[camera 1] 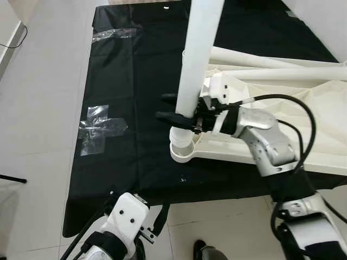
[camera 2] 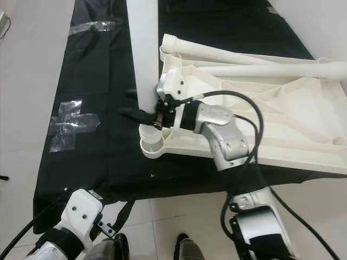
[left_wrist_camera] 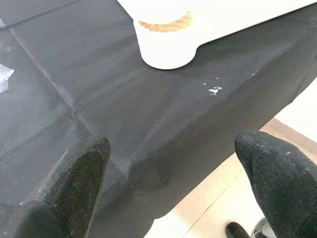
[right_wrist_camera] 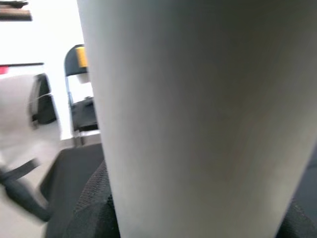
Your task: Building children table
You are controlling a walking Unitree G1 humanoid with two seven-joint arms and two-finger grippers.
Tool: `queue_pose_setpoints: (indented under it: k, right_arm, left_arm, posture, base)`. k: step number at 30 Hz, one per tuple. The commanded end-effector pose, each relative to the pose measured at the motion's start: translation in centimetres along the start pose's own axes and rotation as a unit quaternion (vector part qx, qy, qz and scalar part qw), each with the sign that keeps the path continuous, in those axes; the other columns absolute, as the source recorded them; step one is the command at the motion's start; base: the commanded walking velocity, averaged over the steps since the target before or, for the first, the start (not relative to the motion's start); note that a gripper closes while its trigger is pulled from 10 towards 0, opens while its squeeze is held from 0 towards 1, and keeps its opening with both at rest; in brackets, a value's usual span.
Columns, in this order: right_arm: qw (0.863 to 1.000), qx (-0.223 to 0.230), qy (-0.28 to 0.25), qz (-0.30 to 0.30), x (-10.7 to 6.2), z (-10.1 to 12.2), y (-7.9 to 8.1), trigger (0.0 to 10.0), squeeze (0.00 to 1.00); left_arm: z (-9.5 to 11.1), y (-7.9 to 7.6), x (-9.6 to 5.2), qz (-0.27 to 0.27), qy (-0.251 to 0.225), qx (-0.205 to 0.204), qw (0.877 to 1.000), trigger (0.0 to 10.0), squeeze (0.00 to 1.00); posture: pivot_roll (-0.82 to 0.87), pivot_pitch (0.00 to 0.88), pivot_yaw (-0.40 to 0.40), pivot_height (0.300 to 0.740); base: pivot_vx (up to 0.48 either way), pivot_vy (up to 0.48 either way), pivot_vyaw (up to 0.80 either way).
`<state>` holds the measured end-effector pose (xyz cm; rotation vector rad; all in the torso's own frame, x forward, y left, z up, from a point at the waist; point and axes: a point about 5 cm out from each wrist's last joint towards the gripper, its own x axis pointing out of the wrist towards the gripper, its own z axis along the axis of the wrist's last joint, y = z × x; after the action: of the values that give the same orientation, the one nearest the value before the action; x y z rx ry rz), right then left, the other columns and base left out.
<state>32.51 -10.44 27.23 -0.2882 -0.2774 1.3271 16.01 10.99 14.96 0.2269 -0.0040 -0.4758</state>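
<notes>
A black cloth (camera 1: 130, 81) covers a low surface on a pale tiled floor (camera 1: 38, 70), with clear tape (camera 1: 97, 127) stuck to the cloth at the left of the head views. On it, filling the right half of the frame, lies the white tabletop (camera 2: 282, 119) turned underside up, its ribs showing. At its near left corner is a round socket (camera 1: 181, 151), and a white leg (camera 1: 198, 59) is held upright just over it, running up out of the top of the frame. Two more legs (camera 2: 244, 57) lie across the tabletop toward the upper right.

The right gripper (camera 1: 176, 108) is clamped on the upright leg just above the socket, one black finger on each side of it (the right wrist view is mostly the leg's pale wall, with dark fingertips at the bottom corners). The left gripper (left_wrist_camera: 173, 183) hangs low at the cloth's near edge, fingers (left_wrist_camera: 74, 183) wide apart with nothing between them, looking across the cloth at the socket's side.

The step appears to be seating the leg in the socket. To do it well, I would keep the leg truly upright over the socket and press or twist along its own axis; a tilt could jam the joint. The tabletop may slide on the cloth, so the free left gripper could brace its edge.
</notes>
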Motion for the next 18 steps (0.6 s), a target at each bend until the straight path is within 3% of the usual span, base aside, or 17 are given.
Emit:
queue_pose_setpoints:
  k: [1,18]
  right_arm:
    - [0.999,0.029,0.024,0.014,-0.1,-1.5,0.7,10.0,0.00]
    - [0.994,0.050,0.025,0.091,0.0,-1.8,1.9,10.0,0.00]
  left_arm:
    - [-0.5,-0.3,-0.1,-0.002,0.010,-0.002,1.000,10.0,0.00]
    - [-0.6,-0.2,0.1,-0.001,0.009,0.000,1.000,10.0,0.00]
  posture:
    - [0.02,0.327,-0.029,0.740]
    - [0.02,0.321,-0.028,0.740]
  base:
    - [0.000,0.000,0.00]
    - [0.000,0.000,0.00]
